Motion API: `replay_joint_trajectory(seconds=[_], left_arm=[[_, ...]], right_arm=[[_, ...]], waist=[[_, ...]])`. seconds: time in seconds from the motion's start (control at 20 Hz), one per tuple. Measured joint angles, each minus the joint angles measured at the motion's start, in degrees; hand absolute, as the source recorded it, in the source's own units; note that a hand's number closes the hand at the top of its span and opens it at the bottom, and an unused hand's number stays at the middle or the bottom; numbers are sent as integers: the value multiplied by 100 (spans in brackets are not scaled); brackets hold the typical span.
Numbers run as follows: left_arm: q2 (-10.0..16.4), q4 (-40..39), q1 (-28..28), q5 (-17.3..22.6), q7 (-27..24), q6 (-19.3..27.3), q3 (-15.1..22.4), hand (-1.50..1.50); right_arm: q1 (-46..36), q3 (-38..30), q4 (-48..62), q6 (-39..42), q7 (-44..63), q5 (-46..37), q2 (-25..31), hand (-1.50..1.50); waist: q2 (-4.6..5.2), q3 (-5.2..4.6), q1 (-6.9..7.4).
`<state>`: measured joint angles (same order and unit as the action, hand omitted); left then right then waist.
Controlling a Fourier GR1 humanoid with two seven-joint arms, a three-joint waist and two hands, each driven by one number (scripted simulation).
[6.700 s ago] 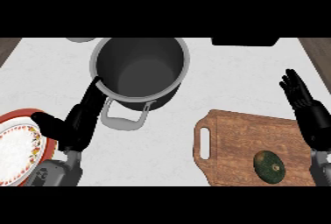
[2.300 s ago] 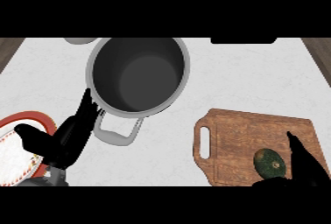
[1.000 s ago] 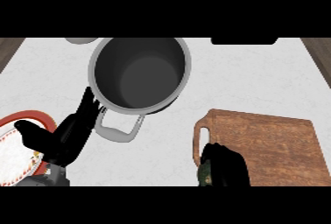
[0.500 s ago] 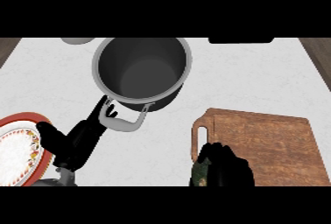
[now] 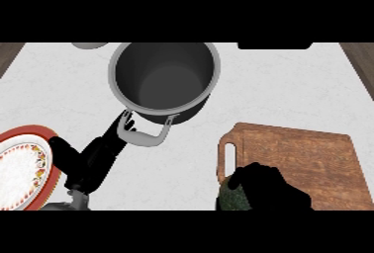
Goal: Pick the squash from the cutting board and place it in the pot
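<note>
My right hand (image 5: 266, 189) is curled round the dark green squash (image 5: 232, 200) at the lower edge of the head view, over the near left corner of the wooden cutting board (image 5: 306, 153). A good part of the squash shows to the left of the fingers. The grey pot (image 5: 165, 79) stands at the back centre, its inside bare, one handle (image 5: 148, 136) pointing toward me. My left hand (image 5: 102, 150) rests open at the lower left, fingertips beside that handle.
A red-rimmed plate (image 5: 18, 170) lies at the left edge, partly under my left forearm. A dark object (image 5: 274, 45) and a grey rounded item (image 5: 91, 45) sit along the counter's back edge. White countertop stretches between pot and board.
The squash left the board's surface and moved left and toward me, wrapped in my right hand. The view has shifted slightly, with pot and board sliding right.
</note>
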<state>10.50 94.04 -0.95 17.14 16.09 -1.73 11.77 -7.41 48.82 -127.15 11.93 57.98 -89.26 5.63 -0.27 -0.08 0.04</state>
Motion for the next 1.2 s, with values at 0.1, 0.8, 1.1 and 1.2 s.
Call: replay_joint_trajectory(seconds=[0.1, 0.8, 1.1, 1.2], left_arm=[[-26, 11, -50, -30, 32, 8, 34, 0], [-19, -92, -67, -28, -24, -204, -19, 0], [-85, -77, -136, -42, 10, -205, -36, 0], [-84, -112, -116, -36, -8, -255, -41, 0]], right_arm=[[-302, 0, -161, 64, -1, 170, -37, 150], [-3638, -1604, 1173, 61, 477, 2475, -491, 150], [-4877, -2243, 2932, -356, 225, 3264, -525, 150], [-5206, -2321, 3592, -653, 124, 3426, -532, 150]], waist=[[2, -3, 18], [32, -8, 164], [45, -3, 182], [52, -2, 196]])
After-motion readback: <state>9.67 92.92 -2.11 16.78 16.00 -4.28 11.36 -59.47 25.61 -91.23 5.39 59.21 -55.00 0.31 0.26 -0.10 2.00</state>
